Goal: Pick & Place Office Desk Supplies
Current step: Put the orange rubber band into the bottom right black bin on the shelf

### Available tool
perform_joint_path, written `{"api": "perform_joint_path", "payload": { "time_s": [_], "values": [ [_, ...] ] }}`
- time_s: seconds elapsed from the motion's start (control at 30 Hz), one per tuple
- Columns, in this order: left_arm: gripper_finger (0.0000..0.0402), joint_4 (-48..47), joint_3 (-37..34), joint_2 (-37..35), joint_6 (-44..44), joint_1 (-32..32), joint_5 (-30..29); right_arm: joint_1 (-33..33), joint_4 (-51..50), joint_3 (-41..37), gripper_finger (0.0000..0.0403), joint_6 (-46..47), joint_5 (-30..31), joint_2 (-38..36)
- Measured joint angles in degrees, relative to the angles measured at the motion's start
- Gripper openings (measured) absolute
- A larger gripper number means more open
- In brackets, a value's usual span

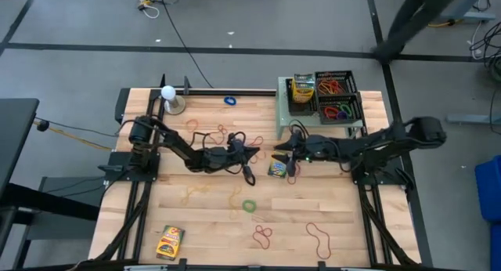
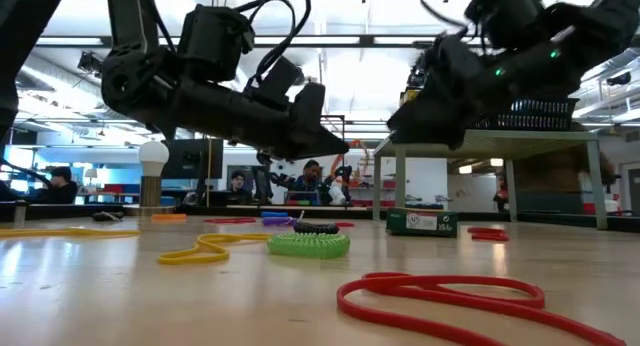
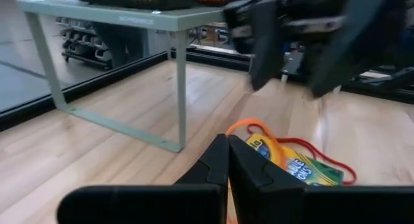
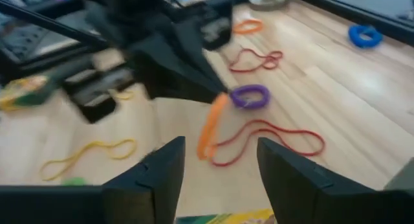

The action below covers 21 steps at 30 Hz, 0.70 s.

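The crayon box (image 1: 277, 167) lies at mid-frame in the high view, directly under the right gripper (image 1: 285, 149), whose jaws are half open. The left gripper (image 1: 254, 153), jaws clenched on an orange rubber band (image 4: 211, 125), sits just left of it.

You've got a light wood-plank table (image 1: 203, 224) on grey floor (image 1: 78, 36) w/ dark seam lines, cables (image 1: 168, 20) trailing across. Low view: bright ceiling lights (image 2: 370, 66), people seated (image 2: 312, 176) at desks in bkgd.
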Motion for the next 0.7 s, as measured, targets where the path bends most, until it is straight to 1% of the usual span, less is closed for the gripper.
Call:
{"api": "perform_joint_path", "payload": {
  "time_s": [0.07,0.23,0.33,0.4,0.5,0.7],
  "values": [
    [0.0005,0.1,0.4,0.0,1.4,-0.1,0.2,-0.9,0.2,0.6,0.0203,0.0,-0.7,1.5],
    [0.0005,0.1,0.5,-0.1,0.3,-0.1,0.2,-1.9,3.3,3.4,0.0203,0.3,-4.8,6.4],
    [0.0006,0.4,0.5,-0.2,0.4,-0.3,0.2,-2.1,3.3,5.5,0.0202,0.2,-4.6,9.6],
    [0.0006,0.4,0.5,-0.2,0.8,-0.5,0.2,-2.1,3.2,6.8,0.0192,-0.8,-4.6,11.4],
    [0.0006,0.3,0.2,-0.2,0.9,-0.5,0.1,-2.1,3.4,8.3,0.0156,-1.5,-4.6,12.2],
    [0.0014,-0.3,0.2,-0.9,0.5,-0.9,-1.2,-1.9,3.0,8.8,0.0034,-3.3,-2.9,11.2]
  ]
}}
